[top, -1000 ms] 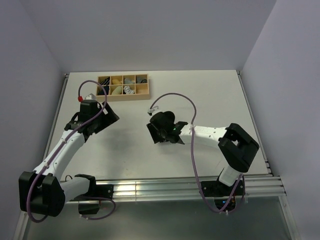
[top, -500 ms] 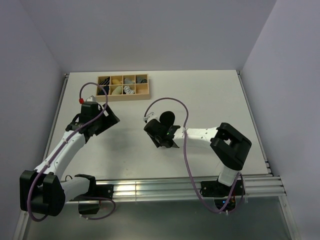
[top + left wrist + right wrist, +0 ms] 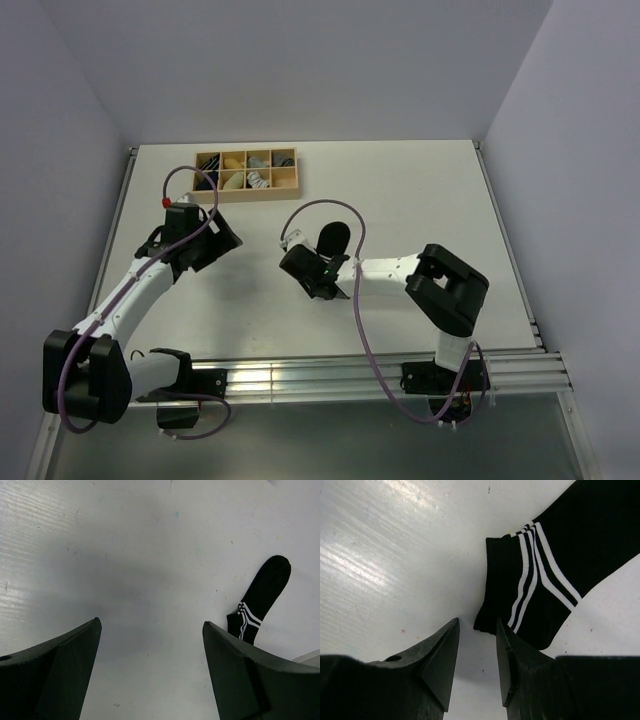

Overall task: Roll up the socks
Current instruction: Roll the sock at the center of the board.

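The black sock (image 3: 570,555) with white bands lies flat on the white table, and also shows in the top view (image 3: 334,237) and the left wrist view (image 3: 262,595). My right gripper (image 3: 477,627) sits low at the sock's cuff, its jaws a narrow gap apart. The cuff's corner lies right at the tips, not pinched. In the top view the right gripper (image 3: 315,265) is just left of the sock. My left gripper (image 3: 222,240) is open wide and empty over bare table, well left of the sock. A white sock with black stripes (image 3: 258,180) appears to lie in the tray.
A wooden tray (image 3: 287,183) with several compartments holding sock rolls stands at the back left. The table's metal rail (image 3: 300,375) runs along the near edge. Side walls close in on the left and right.
My right gripper has moved down to the sock's cuff, its arm folding leftward. The left arm has barely shifted.
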### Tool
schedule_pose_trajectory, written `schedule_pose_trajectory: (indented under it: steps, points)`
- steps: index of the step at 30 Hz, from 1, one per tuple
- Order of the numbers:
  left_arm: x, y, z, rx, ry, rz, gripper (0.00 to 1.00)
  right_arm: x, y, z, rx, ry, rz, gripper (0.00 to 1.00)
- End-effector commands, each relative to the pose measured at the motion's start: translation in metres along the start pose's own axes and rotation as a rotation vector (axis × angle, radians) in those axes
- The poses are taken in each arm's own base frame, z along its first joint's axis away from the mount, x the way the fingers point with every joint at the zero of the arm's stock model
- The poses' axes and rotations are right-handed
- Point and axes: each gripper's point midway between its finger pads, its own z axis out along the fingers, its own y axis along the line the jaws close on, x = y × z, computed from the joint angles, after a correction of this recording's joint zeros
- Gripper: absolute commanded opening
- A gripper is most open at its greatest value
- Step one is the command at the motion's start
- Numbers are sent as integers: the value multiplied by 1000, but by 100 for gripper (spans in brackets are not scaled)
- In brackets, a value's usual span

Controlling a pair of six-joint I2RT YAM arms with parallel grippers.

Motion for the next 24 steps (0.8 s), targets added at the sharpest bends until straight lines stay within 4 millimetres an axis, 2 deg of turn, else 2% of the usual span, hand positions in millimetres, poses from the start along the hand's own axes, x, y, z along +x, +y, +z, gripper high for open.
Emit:
schedule_pose_trajectory:
  steps: [1,6,12,13,14,17,18,21,24]
  points:
    - [-4,-9,2,42,-10,-14,88,5,-4,9,59,20,-4,43]
    - [-1,-8,3,43,0,-13,88,21,-6,16,87,70,-9,40]
    - [5,-10,3,66,16,-25,87,39,-9,23,119,121,-17,10]
    - [8,-10,3,67,22,-26,87,38,-6,24,108,123,-14,0]
    - [9,-11,3,71,23,-27,87,40,-3,23,85,132,-14,0]
    - [18,-12,5,66,44,-28,87,28,15,14,-34,108,6,0]
    - [24,-14,6,66,56,-27,87,16,32,3,-142,80,28,0]
    - [39,-22,8,75,87,-23,87,-1,62,-17,-335,67,54,0]
    - [58,-28,12,76,132,-24,87,-18,78,-25,-435,56,100,0]
